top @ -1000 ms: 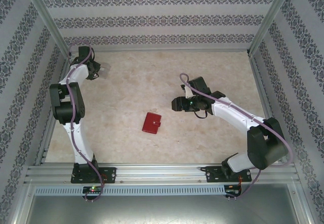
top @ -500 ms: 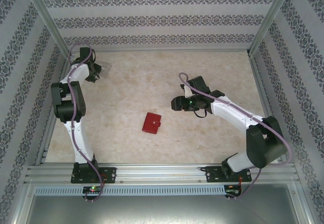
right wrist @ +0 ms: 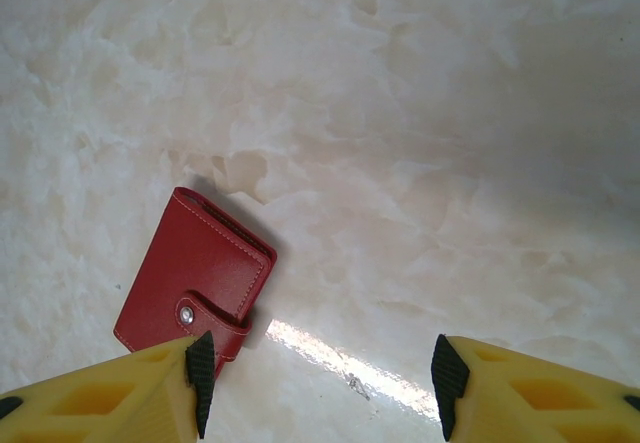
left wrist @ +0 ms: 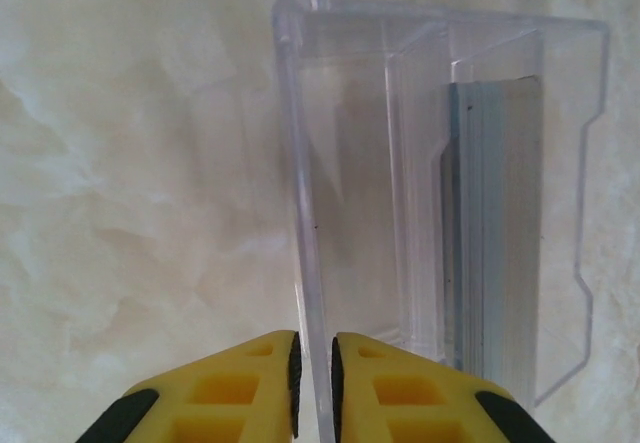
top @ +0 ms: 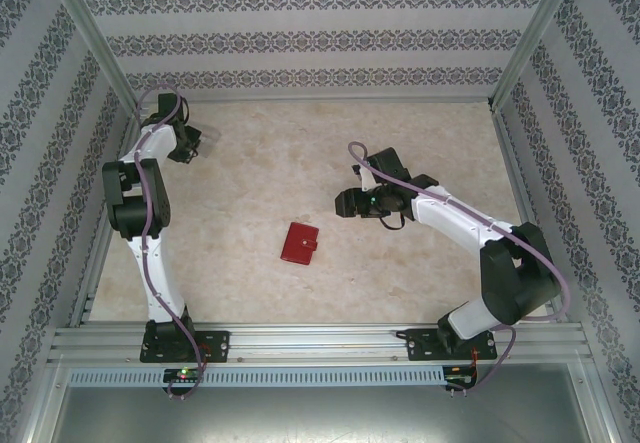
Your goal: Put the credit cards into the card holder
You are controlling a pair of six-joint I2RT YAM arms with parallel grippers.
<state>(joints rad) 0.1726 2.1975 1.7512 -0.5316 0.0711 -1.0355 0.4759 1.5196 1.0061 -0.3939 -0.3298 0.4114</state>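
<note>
The card holder is a red wallet lying closed on the marble table, its snap tab fastened. In the right wrist view the card holder sits just ahead of my left finger. My right gripper hovers to its right, open and empty. At the far left corner, my left gripper is shut on the side wall of a clear plastic case, one pad on each side of it. The credit cards stand stacked inside that case, showing as a bluish-grey block.
Patterned walls and aluminium posts fence in the table on three sides. The left arm is stretched out along the left wall. A bright glare strip lies on the table between my right fingers.
The left gripper's jaws have narrowed onto the case wall. The right arm has shifted slightly left. The card holder has not moved.
</note>
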